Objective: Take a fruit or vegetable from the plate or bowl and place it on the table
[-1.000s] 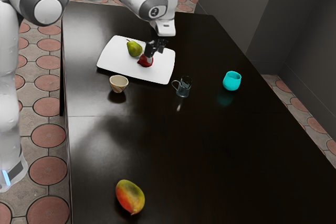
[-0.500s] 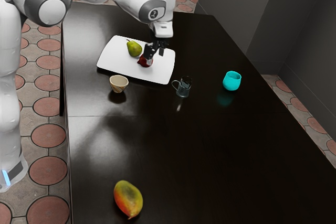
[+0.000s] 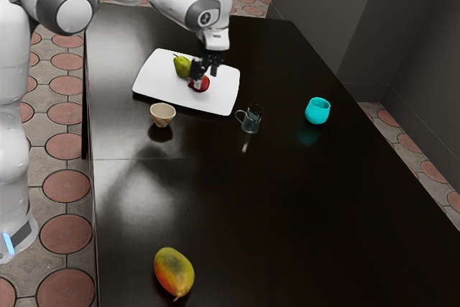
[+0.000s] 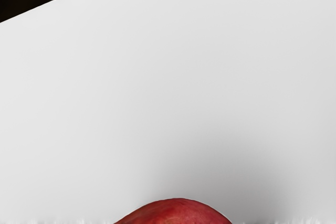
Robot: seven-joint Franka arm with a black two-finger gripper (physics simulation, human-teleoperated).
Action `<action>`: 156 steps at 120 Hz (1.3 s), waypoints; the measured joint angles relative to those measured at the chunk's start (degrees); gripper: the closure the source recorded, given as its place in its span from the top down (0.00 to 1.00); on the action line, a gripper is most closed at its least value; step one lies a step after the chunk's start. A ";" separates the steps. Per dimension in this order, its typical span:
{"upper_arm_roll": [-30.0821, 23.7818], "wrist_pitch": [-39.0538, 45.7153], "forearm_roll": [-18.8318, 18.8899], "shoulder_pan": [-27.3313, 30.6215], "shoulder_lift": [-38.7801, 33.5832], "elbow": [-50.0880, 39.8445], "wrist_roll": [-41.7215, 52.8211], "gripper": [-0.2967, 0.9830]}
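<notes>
- The gripper [image 3: 205, 77] is open, its fingers apart at the red apple [image 3: 204, 86].
- The apple, probably the one to move, lies near the middle of the white plate [image 3: 221, 96].
- The pear [image 3: 182, 67] is just beside; an off-centre closing could roll the apple into it.
- Near the plate's long edge are bowl [image 3: 162, 113] and mug [image 3: 251, 121]; too low carrying could knock them.

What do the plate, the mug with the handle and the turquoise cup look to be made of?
Plate: smooth white with a soft sheen, perhaps glazed ceramic or plastic.
Mug: likely clear glass, since the dark table shows through it.
Turquoise cup: glossy, perhaps glass or plastic; its bright, even color leaves that open.
</notes>
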 joint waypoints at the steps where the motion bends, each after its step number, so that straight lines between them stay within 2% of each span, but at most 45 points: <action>1: 0.00 0.00 -0.03 0.03 0.04 -0.01 0.03 0.77; 109: -0.08 0.09 -2.78 2.48 3.71 0.96 1.46 0.77; 130: -0.13 0.50 -2.91 2.84 3.73 0.97 1.41 0.53; 145: -0.30 0.73 -2.81 2.68 3.47 0.95 1.37 0.51; 156: -1.87 0.50 -2.59 2.43 0.18 0.41 1.32 0.51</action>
